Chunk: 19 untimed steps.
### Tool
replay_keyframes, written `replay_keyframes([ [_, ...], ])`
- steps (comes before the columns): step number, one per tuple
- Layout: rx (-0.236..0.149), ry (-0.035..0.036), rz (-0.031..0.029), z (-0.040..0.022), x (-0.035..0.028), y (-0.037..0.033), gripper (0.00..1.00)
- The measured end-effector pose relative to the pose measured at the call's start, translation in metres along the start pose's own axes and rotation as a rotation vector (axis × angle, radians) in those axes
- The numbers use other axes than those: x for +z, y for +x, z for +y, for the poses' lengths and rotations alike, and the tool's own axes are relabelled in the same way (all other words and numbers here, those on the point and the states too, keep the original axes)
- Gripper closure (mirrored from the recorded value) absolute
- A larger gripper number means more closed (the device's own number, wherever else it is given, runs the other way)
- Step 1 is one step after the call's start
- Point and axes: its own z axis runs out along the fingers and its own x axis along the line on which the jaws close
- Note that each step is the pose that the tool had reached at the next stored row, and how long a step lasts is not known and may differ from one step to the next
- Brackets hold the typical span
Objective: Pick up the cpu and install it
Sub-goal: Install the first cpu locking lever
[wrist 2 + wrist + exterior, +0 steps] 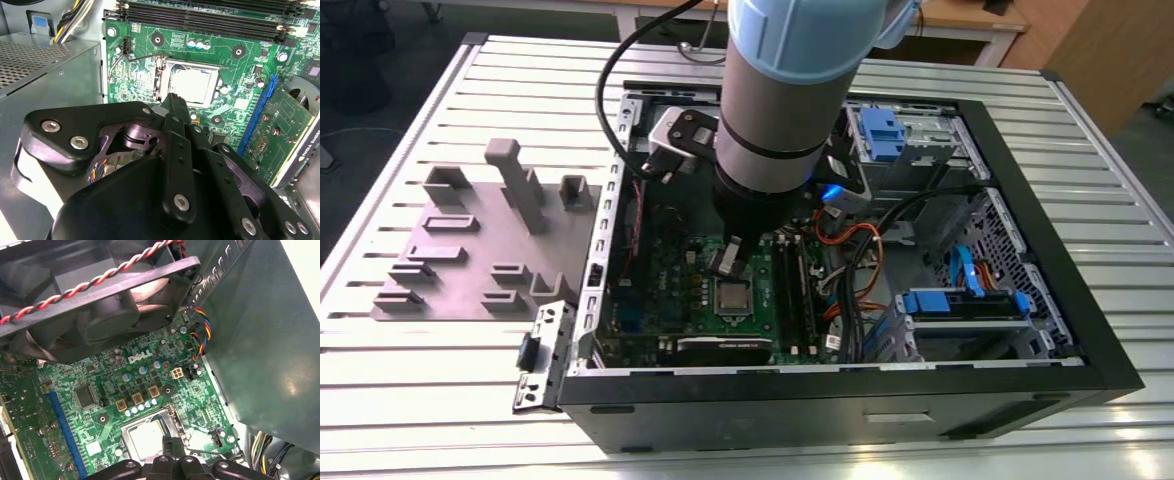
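The cpu (192, 84) lies flat in the socket of the green motherboard (150, 50), a dull silver-grey square inside the shiny socket frame (161, 75). It shows in the exterior view as the cpu (732, 296) and in the first wrist view as the cpu (145, 436). My gripper (727, 264) hangs just above it inside the open computer case. Its fingers meet at a narrow tip in both wrist views, gripper (172, 98) and gripper (172, 441), shut with nothing seen between them.
A grey plastic tray (467, 250) with raised blocks lies on the slatted table at the exterior view's left. A black fan (100, 305) with twisted wires hangs over the board (110, 375). Memory slots (210, 17), cables (854, 250) and blue drive bays (961, 300) crowd the case.
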Motion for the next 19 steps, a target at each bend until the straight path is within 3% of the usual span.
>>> replay_keyframes([
  [4,0.0,0.0,-0.0001,-0.0008,0.0001,-0.0003,0.89],
  [9,0.0,0.0,0.0002,-0.0087,-0.0001,-0.0037,0.89],
  [12,0.0,0.0,0.0002,-0.0085,-0.0012,-0.0045,0.89],
  [16,0.0,0.0004,-0.0001,-0.0066,-0.0073,-0.0079,0.89],
  [19,-0.001,0.0062,-0.0026,-0.0051,-0.0084,-0.0114,0.89],
])
